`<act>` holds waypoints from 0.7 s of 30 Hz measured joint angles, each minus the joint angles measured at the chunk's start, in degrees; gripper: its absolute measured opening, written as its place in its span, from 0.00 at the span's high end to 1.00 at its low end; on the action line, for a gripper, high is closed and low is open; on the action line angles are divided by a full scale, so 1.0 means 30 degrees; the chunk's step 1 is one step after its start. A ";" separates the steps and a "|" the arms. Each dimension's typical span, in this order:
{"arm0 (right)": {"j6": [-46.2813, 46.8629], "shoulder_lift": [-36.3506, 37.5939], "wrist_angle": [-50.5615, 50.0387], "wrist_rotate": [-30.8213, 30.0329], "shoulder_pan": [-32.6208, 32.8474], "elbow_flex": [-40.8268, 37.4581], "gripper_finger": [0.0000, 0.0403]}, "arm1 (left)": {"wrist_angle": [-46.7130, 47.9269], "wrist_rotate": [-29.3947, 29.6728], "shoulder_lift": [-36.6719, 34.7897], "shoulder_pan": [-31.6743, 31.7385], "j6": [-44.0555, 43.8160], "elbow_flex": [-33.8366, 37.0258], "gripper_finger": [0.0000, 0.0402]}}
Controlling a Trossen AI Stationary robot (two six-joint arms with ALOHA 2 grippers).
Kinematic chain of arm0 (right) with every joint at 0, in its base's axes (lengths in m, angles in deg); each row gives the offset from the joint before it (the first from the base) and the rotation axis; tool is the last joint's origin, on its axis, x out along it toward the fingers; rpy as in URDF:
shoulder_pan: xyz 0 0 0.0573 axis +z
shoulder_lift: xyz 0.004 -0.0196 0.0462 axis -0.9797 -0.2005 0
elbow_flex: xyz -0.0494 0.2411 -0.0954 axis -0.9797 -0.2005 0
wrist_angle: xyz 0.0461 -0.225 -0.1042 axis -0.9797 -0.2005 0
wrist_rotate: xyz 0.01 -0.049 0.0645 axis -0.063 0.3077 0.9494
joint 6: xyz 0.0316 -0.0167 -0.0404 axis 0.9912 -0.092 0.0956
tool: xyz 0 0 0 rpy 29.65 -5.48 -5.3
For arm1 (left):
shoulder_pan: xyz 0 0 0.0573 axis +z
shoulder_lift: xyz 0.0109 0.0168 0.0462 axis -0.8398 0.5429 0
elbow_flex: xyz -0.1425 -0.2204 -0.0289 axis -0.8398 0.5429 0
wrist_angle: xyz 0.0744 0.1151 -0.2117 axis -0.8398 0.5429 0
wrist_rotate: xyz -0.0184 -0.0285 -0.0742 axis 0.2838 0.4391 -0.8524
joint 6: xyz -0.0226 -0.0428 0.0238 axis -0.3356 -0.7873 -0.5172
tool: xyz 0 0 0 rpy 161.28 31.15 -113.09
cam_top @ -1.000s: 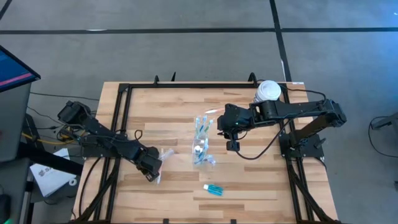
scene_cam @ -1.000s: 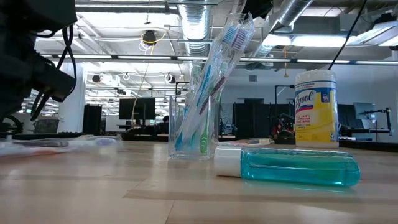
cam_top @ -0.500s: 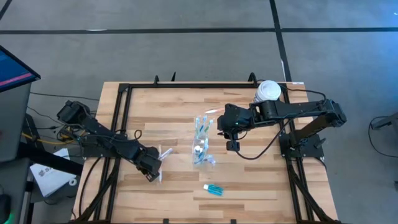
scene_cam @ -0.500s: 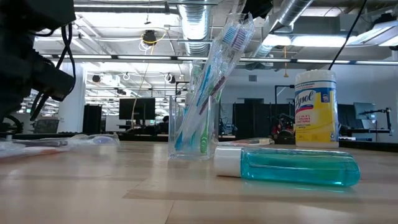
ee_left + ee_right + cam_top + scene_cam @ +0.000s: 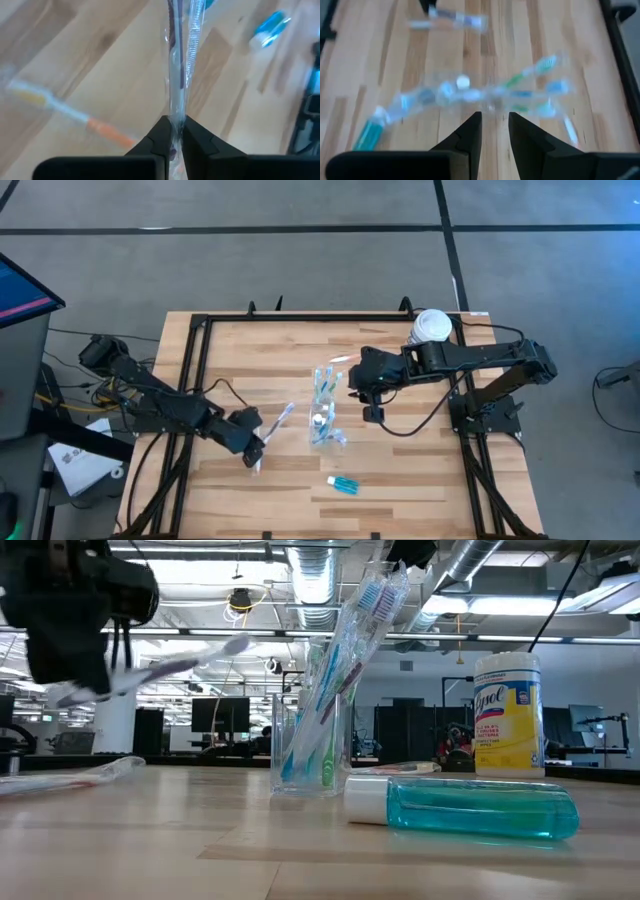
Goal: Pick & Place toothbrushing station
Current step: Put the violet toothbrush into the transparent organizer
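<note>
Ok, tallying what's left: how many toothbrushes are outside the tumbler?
3 visible: one toothbrush clamped in the left gripper, one orange-handled toothbrush lying on the table nearby, another lying behind the tumbler. Others may be hidden.

Even overhead light, soft shadows; ceiling strip glare in low view; both wrist views motion-blurred.

Clear tumbler (image 5: 322, 423) upright w/ toothbrushes (image 5: 345, 650), blue tube (image 5: 343, 485) lying nearby

Pale wood-plank tabletop (image 5: 400, 470) in black frame. Centre: clear plastic tumbler (image 5: 321, 423) holding wrapped toothbrushes. Toward near edge: small blue white-capped tube (image 5: 342, 484), lying flat. Far right corner: yellow white-lidded canister (image 5: 431, 327).
</note>
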 joint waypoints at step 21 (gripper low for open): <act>-0.3657 -0.0058 1.3053 -0.0030 0.0067 0.0010 0.78 | -0.2499 0.2244 0.0028 0.0015 0.3420 -0.0035 0.94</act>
